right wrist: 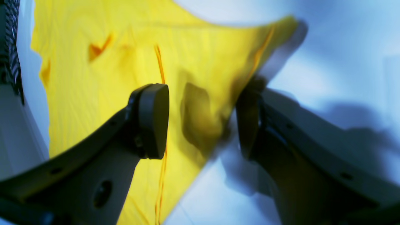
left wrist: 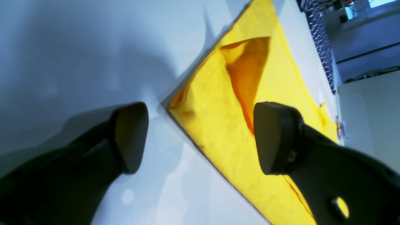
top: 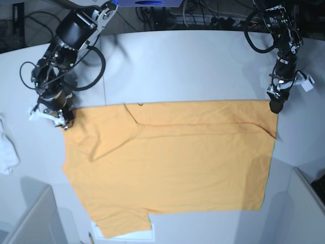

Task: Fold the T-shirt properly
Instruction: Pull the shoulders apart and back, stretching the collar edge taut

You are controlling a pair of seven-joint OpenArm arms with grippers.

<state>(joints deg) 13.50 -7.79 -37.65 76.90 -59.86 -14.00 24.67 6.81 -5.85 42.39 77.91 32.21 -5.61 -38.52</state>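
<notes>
Black fingers of the left gripper fill the foreground of the left wrist view, spread wide with nothing between them; one pad hangs over bare white table, the other over yellow cloth. Between them shows a corner of the T-shirt, a darker fold lying along its top layer. From the right wrist camera, the right gripper is likewise spread, straddling another edge of the shirt where the fabric meets the table (the picture is too blurred to tell whether either pad touches cloth). Farther off, the base view shows the T-shirt spread flat across the table, its far part folded over, each gripper at one far corner. A small white cloth lies at the table's edge, apart from the shirt.
</notes>
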